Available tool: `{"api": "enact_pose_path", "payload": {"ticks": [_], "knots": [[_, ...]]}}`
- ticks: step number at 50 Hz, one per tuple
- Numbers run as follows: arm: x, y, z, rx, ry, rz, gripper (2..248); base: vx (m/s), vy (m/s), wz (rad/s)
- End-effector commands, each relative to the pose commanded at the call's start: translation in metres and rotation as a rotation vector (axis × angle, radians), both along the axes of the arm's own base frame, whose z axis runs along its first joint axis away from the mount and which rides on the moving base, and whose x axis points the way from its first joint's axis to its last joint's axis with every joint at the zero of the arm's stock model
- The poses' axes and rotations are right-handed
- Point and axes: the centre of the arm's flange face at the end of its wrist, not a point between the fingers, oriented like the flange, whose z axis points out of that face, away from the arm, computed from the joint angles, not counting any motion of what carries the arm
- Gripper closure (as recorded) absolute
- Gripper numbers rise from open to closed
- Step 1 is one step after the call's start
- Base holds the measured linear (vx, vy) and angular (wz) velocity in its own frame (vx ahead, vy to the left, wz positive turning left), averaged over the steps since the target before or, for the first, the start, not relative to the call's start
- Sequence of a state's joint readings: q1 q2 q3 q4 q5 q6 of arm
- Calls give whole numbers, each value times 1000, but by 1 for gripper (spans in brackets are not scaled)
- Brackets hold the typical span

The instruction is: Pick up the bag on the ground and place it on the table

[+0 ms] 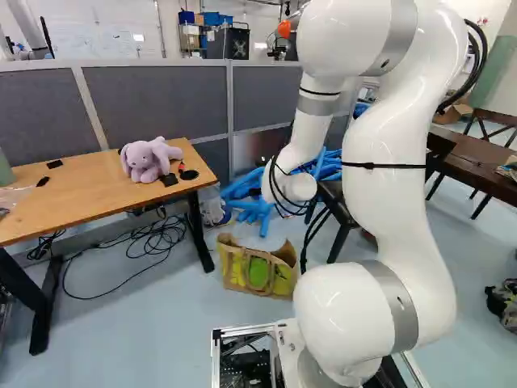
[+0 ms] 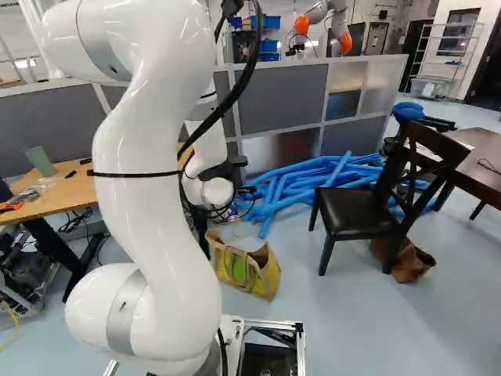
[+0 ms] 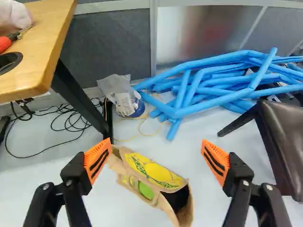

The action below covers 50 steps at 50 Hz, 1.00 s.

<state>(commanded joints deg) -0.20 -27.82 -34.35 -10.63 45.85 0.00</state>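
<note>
Clock bearings from the base, twelve straight ahead. The end effector [image 2: 235, 174] hangs at twelve, fingers spread wide, nothing in its hold; orange pads [image 3: 216, 163] well apart. In the wrist view, the tan bag [image 3: 156, 177] with yellow and green print shows ahead of and between the fingers, touching neither as far as can be told. It stands on the floor [image 2: 344, 313], mouth open, handle on its side, near the desk's [image 1: 97, 192] dark leg [image 1: 199, 234]. Desk runs from ten to eleven; on it, a lilac plush animal [image 1: 145, 159] by the near corner, small black items beside it. Black cables [image 1: 157, 242] lie tangled on the floor below. Dark chair [image 2: 356, 211] at one, a crumpled brown item [image 2: 411, 262] by its legs. Beyond the bag, a clear plastic bundle [image 3: 124, 97] near the desk leg, then a heap of blue tubes [image 2: 313, 182], twelve to one, against the grey partition [image 2: 282, 102]. Farthest, past it, another robot [image 2: 317, 16], twelve to one.
</note>
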Motion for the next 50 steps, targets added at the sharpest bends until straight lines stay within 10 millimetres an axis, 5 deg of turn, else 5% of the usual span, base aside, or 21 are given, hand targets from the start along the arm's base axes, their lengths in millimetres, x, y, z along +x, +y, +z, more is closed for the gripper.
{"api": "enact_pose_path", "payload": {"ticks": [50], "knots": [[65,15,-79,-54,140,209,3,0,0,0]]}}
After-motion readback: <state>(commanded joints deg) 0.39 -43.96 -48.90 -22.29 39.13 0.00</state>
